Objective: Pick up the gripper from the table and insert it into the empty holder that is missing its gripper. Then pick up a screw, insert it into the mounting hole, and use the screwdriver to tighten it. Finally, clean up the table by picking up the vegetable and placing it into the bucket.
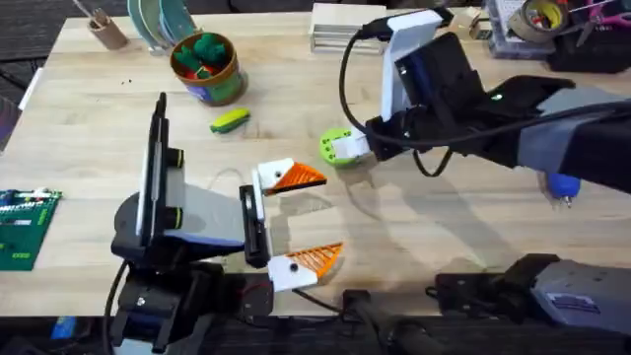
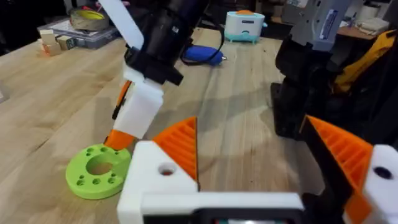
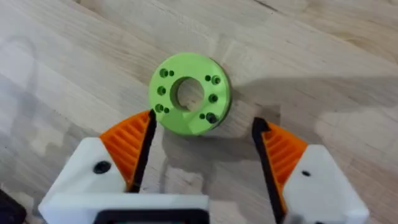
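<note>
My right gripper [image 1: 347, 148] [image 3: 202, 127] hangs open just above a bright green disc [image 1: 330, 148] [image 3: 189, 93] [image 2: 99, 171], one orange pad on each side of it. My left gripper [image 1: 330, 215] [image 2: 249, 130] stands open and holds nothing, and both its white fingers carry orange pads. The small loose gripper is out of view, and the screw stands in one hole of the green disc. Which white jaw is the holder I cannot tell. The blue screwdriver [image 1: 562, 185] [image 2: 202, 56] lies at the right, partly under my right arm. The yellow-green vegetable [image 1: 230, 120] lies beside the bucket [image 1: 212, 89], which holds green and red toys.
A brown cup [image 1: 106, 30] and plates [image 1: 163, 20] stand at the back left. A green circuit board [image 1: 20, 227] lies at the left edge. A metal block [image 1: 345, 30] and a tape roll [image 1: 537, 15] sit at the back.
</note>
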You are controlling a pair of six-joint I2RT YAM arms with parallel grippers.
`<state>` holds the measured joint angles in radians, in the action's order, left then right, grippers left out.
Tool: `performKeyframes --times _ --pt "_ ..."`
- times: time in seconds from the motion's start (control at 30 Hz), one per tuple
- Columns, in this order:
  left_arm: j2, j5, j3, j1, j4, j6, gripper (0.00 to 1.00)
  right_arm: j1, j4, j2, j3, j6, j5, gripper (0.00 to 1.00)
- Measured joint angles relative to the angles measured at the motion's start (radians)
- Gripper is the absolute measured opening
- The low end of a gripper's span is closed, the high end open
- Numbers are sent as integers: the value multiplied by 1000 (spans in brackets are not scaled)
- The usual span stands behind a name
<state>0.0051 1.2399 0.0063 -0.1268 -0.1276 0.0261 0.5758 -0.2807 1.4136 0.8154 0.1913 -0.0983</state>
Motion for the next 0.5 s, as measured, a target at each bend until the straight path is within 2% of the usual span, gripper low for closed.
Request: performKeyframes --times 0.13,0.3,0.43,0.5 --pt "0 0 0 0 0 0 993 0 26 45 1 2 0 944" --pt "0 0 0 0 0 0 993 0 45 94 1 6 0 739" --pt "0 1 0 0 0 0 993 0 50 97 1 6 2 693" --pt "0 2 0 0 0 0 992 0 56 102 1 8 8 625"
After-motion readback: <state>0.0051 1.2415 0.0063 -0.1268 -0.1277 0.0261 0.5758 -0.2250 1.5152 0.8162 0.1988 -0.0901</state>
